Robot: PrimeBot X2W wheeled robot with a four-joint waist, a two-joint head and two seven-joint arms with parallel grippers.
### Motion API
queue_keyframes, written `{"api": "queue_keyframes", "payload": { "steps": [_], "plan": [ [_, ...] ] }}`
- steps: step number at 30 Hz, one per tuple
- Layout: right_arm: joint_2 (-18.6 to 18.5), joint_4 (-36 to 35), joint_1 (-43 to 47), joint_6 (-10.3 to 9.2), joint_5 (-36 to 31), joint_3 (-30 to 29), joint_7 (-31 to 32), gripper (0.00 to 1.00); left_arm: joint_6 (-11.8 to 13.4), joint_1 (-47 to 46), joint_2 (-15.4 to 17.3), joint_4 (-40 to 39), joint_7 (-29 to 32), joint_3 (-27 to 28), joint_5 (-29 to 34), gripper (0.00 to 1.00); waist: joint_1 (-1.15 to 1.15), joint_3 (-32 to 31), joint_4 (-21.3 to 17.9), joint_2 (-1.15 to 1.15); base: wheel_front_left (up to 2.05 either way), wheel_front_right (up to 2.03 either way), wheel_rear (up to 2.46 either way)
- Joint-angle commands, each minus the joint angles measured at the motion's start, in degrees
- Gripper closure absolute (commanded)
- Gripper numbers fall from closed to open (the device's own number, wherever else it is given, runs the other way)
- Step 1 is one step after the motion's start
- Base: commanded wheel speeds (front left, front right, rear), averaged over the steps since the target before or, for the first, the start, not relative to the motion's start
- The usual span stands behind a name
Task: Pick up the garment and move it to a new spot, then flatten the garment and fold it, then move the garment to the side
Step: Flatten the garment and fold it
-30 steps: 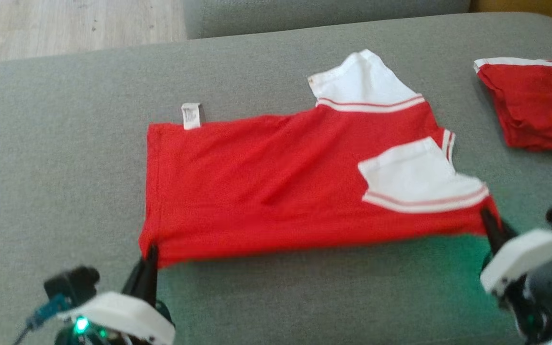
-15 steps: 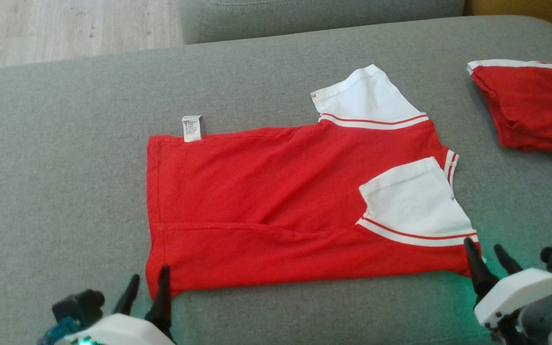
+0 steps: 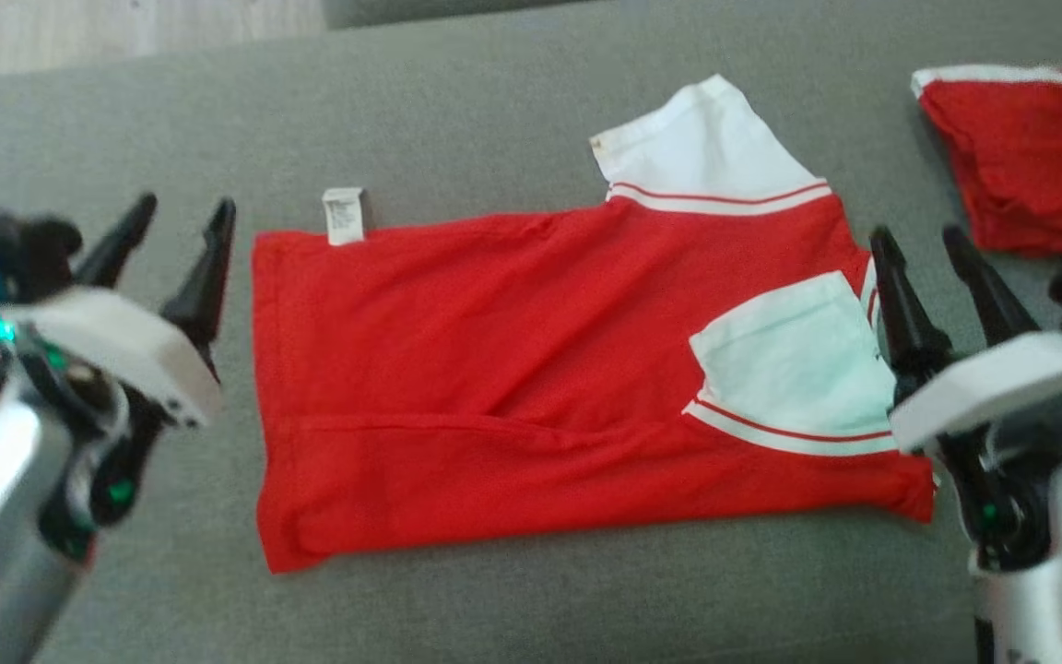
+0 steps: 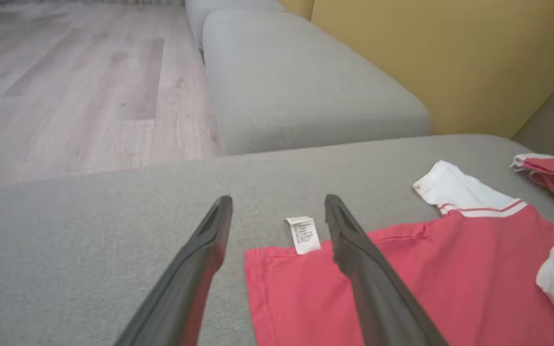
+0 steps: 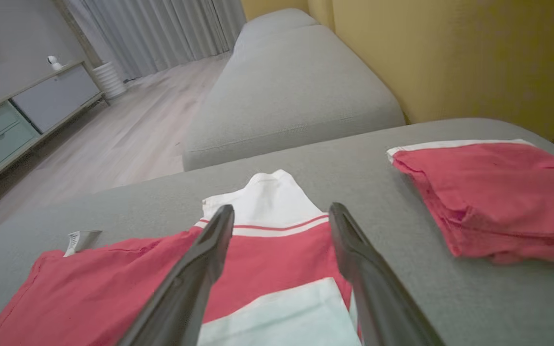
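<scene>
Head view: left end effector (image 3: 185, 205) and right end effector (image 3: 918, 235) are spread, empty, beside the garment (image 3: 513, 369). Its far corners are best pinched level and folded toward the near edge of the sofa (image 3: 494, 120).

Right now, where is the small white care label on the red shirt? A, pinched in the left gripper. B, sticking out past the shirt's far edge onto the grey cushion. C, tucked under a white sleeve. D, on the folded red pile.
B: the care label pokes out beyond the far edge of the red shirt near its hem corner, lying on the grey cushion, apart from the open left gripper.
</scene>
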Motion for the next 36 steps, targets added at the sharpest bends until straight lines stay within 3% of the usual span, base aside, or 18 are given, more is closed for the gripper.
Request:
{"api": "queue_keyframes", "payload": {
  "steps": [1, 8, 16, 27, 28, 29, 30, 31, 32, 33, 36],
  "plan": [
    [-1.15, -2.36, -3.76, -0.04, -0.21, 2.37, 0.2, 0.0, -0.84, -4.57, 2.97, 0.36, 2.08, 2.21, 0.5, 0.0, -0.01, 2.71, -1.45, 0.0, 0.0, 0.0, 0.0],
    [-1.65, -2.01, -9.15, -0.04, -0.17, 4.95, -0.35, 0.0, -2.4, -8.97, 3.04, 5.28, 5.2, 0.36, 1.69, 0.0, -0.01, 7.98, -3.49, 0.0, 0.0, 0.0, 0.0],
    [-1.73, -2.14, -12.54, -0.04, -0.08, 6.44, -1.87, 0.0, -1.36, -10.32, 1.76, 9.51, 2.86, 0.22, 3.33, 0.0, -0.01, 13.99, -4.56, 0.0, 0.0, 0.0, 0.0],
    [-2.17, -2.43, -13.17, -0.04, 0.2, 7.25, -2.61, 0.0, -1.62, -10.83, 1.57, 10.67, 3.8, -1.41, 4.12, 0.0, -0.01, 16.36, -4.31, 0.0, 0.0, 0.0, 0.0],
    [-2.27, -2.43, -13.33, -0.04, 0.17, 7.25, -2.55, 0.0, -1.69, -10.78, 1.71, 10.54, 4.22, -1.72, 4.2, 0.16, -0.01, 16.39, -4.23, 0.0, 0.0, 0.0, 0.0],
    [-2.35, -2.46, -13.51, -0.04, 0.16, 7.25, -2.5, 0.0, -1.69, -10.71, 1.79, 10.35, 4.54, -1.92, 4.23, 0.46, -0.01, 16.41, -4.13, 0.0, 0.0, 0.0, 0.0],
    [-2.43, -2.5, -13.71, -0.04, 0.14, 7.22, -2.42, 0.0, -1.66, -10.61, 1.86, 10.09, 4.82, -2.08, 4.22, 0.6, -0.01, 16.41, -4.03, 0.0, 0.0, 0.0, 0.0],
    [-2.58, -2.53, -13.91, -0.04, 0.07, 7.17, -2.34, 0.0, -1.64, -10.49, 1.92, 9.75, 5.03, -2.25, 4.23, 0.68, -0.01, 16.39, -3.87, 0.0, 0.0, 0.0, 0.0],
    [-2.69, -2.53, -14.12, -0.04, 0.02, 7.02, -2.21, 0.0, -1.59, -10.34, 1.94, 9.38, 5.19, -2.39, 4.22, 0.94, -0.01, 16.34, -3.65, 0.0, 0.0, 0.0, 0.0],
    [-2.89, -2.56, -14.38, -0.04, -0.1, 6.81, -2.1, 0.0, -1.6, -10.21, 1.86, 8.95, 5.3, -2.56, 4.19, 0.99, -0.01, 16.28, -3.32, 0.0, 0.0, 0.0, 0.0],
    [-3.5, -2.28, -15.81, -0.04, -0.42, 6.43, -1.34, 0.0, -1.43, -10.09, 1.61, 7.52, 4.38, -2.73, 4.67, 1.0, -0.01, 16.14, -2.37, 0.0, 0.0, 0.0, 0.0]
  ]
}}
